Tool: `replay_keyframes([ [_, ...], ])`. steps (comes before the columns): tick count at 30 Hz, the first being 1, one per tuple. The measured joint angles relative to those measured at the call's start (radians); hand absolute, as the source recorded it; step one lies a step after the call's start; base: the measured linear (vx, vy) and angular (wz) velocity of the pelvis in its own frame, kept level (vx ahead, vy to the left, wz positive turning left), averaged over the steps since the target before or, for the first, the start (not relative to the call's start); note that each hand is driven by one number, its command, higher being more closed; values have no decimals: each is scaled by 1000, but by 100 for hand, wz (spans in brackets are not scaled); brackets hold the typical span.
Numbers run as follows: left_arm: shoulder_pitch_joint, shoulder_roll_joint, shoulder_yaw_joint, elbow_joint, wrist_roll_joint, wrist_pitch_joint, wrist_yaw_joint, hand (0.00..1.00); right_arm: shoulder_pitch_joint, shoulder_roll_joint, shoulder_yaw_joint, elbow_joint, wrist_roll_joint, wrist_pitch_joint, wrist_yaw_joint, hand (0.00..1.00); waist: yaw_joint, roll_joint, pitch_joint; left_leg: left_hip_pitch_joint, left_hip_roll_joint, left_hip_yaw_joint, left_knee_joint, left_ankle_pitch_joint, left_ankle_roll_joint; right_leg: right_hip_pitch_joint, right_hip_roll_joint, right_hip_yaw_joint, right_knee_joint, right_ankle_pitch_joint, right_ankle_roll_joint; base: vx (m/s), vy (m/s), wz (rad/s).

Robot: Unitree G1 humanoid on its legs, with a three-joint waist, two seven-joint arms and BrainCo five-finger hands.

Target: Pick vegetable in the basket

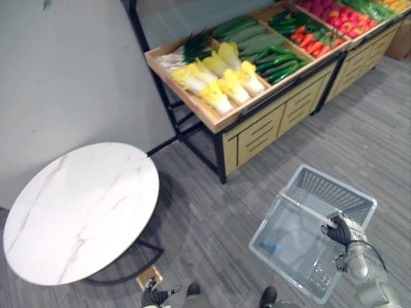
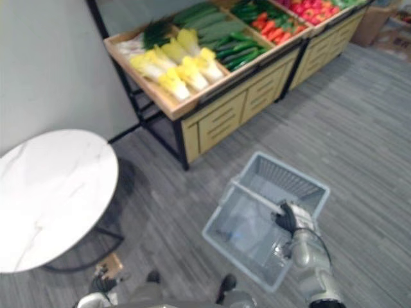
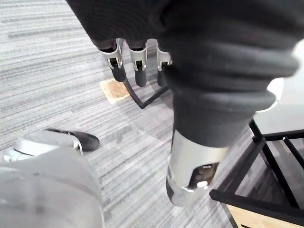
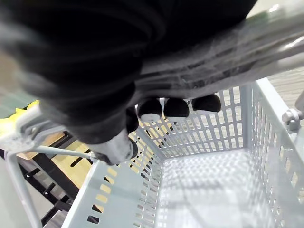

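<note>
The right hand (image 1: 341,230) is at near right, over the pale grey perforated plastic basket (image 1: 326,188). The right wrist view adds the grip: dark-tipped fingers (image 4: 176,107) are curled round the basket's handle bar (image 4: 237,45), with the slotted walls and floor below. The eye views show the yellow-white cabbages (image 1: 218,80) lying far off in the wooden display stand (image 1: 270,97), well apart from the basket. A round white marble tabletop (image 1: 83,212) stands at left. The left hand (image 1: 154,297) hangs near, its fingers (image 3: 140,71) relaxed and holding nothing above the grey floor (image 3: 57,95).

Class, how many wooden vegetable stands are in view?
2. The nearer stand holds yellow cabbages; the farther stand, beside it, holds red vegetables. Others may be hidden.
</note>
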Motion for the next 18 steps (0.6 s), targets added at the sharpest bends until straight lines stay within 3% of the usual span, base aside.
replay_keyframes([
  [1, 5, 0, 1, 0, 0, 0, 0, 0, 0, 0, 0, 0, 0, 5, 0, 100, 1, 7, 2, -10, -8, 1, -5, -1, -2, 0, 0, 3, 1, 0, 0, -2, 186, -3],
  [2, 9, 0, 1, 1, 1, 0, 1, 0, -1, -2, -3, 0, 0, 7, 0, 100, 8, 30, 8, -27, -9, 8, -12, -8, -5, -1, 14, 23, 2, 0, 2, 31, 218, -41],
  [3, 12, 6, 8, 13, 2, 1, 1, 0, -11, 12, -1, 6, 1, 10, 0, 100, 27, 43, 13, -16, -9, 26, -1, -16, 6, 0, 19, 53, -2, 12, 21, 46, 227, -55],
  [6, 13, 8, 27, 16, 4, 2, 5, 0, -23, 25, 13, -4, 2, 2, 0, 100, 42, 16, 30, -24, -44, 70, 58, -71, 28, 9, 1, 116, -70, 64, 68, 101, 196, -50],
  [10, 2, 1, 21, 16, 4, 1, 4, 0, -56, 12, 52, -4, 2, 2, 0, 100, 42, 3, 28, -14, -90, 114, 141, -128, 74, 34, -33, 198, -122, 109, 107, 156, 151, -54],
  [12, -10, 2, 11, 14, 4, 0, 4, 0, -52, 12, 52, -4, 2, 1, 0, 100, 41, -4, 28, 1, -106, 140, 145, -159, 89, 11, -53, 233, -91, 109, 111, 180, 182, -66],
  [13, -13, 2, 9, 13, 6, 0, 3, 0, -57, 15, 59, -4, 2, 2, 0, 100, 45, -17, 35, 12, -106, 173, 151, -191, 104, -33, -58, 274, -24, 106, 115, 88, 168, -87],
  [14, -15, 3, 8, 13, 9, 1, 3, 0, -63, 18, 65, -5, 2, 2, 0, 100, 44, -13, 33, 18, -102, 201, 155, -209, 113, -79, -59, 298, 41, 105, 115, 188, 444, -152],
  [15, -21, 68, -18, -9, 10, -2, 2, 0, -70, 28, 80, -13, 0, 2, -5, 100, 14, -82, 41, 69, -121, 281, 186, -258, 153, -225, -103, 327, 343, 111, 103, 211, 453, -120],
  [16, -25, 85, -16, -15, 10, -3, 2, 0, -63, 41, 80, -13, 0, 2, -5, 100, 12, -101, 42, 73, -123, 281, 195, -258, 154, -229, -103, 327, 347, 127, 83, 212, 378, -93],
  [18, -27, 89, -6, -31, 10, -3, 2, 0, -50, 65, 81, -12, -1, 3, -2, 100, 12, -122, 39, 74, -125, 281, 213, -262, 161, -227, -109, 324, 355, 136, 81, 122, 61, -15],
])
